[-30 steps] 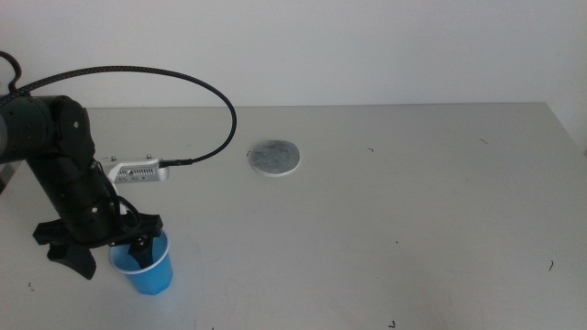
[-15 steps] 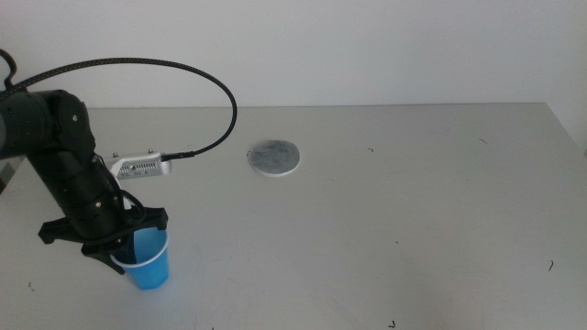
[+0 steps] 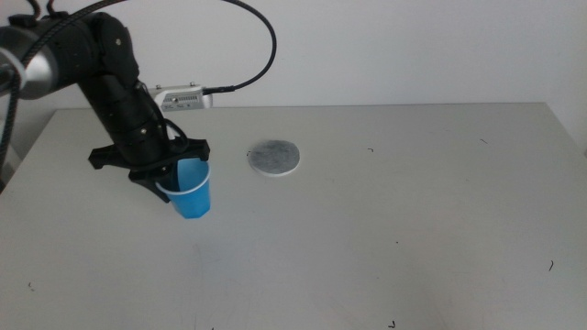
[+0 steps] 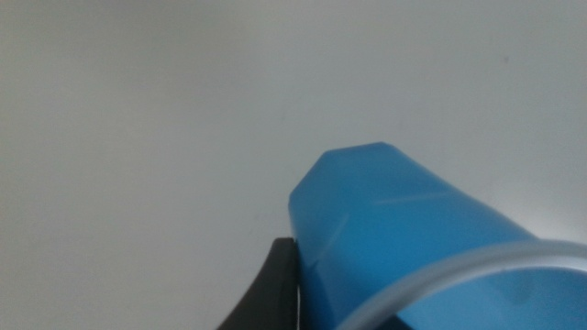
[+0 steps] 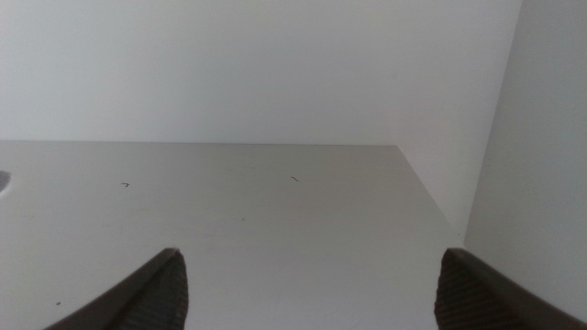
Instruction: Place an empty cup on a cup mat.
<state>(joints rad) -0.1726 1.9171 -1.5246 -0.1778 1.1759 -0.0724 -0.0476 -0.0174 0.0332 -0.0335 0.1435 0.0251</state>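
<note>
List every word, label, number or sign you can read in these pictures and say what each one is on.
No text can be read in any view.
White module on the left arm: faint dark marks, too small to read.
The cup, held by the left gripper, is plain blue with no print.
The cup mat shows only grey mottling.
The table has small dark specks, not writing.
The right gripper, open, waits out of the middle view.

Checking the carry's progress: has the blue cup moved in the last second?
Yes. The cup, held by the left hand, moved from the table's near left corner up toward the round mat, now just left of it.
</note>
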